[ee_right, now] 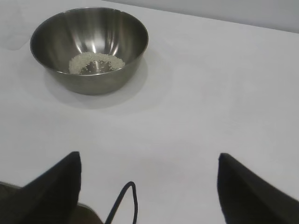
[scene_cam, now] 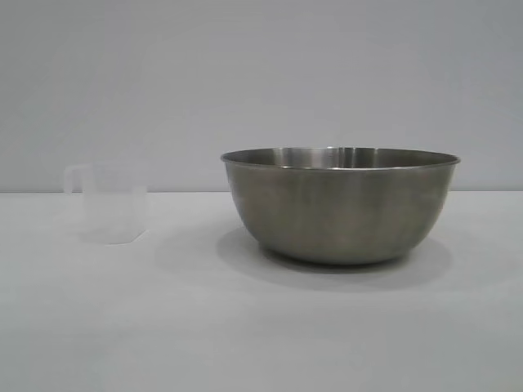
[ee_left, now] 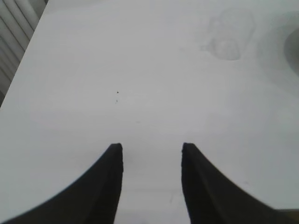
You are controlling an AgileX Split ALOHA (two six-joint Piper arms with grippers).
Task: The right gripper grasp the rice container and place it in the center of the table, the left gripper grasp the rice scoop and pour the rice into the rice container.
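Note:
The rice container (scene_cam: 339,204), a large steel bowl, stands upright on the white table (scene_cam: 245,327), right of centre in the exterior view. In the right wrist view the rice container (ee_right: 91,49) holds a thin layer of rice (ee_right: 96,63) on its bottom. The rice scoop (scene_cam: 110,202), a small translucent cup with a side handle, stands upright to the bowl's left; it shows faintly in the left wrist view as the rice scoop (ee_left: 229,35). My left gripper (ee_left: 152,148) is open over bare table, well short of the scoop. My right gripper (ee_right: 149,158) is wide open, away from the bowl, holding nothing.
A slatted surface (ee_left: 14,28) lies beyond the table's edge in the left wrist view. The bowl's rim (ee_left: 292,46) shows at that view's side. A black cable (ee_right: 124,203) loops between the right gripper's fingers. Neither arm appears in the exterior view.

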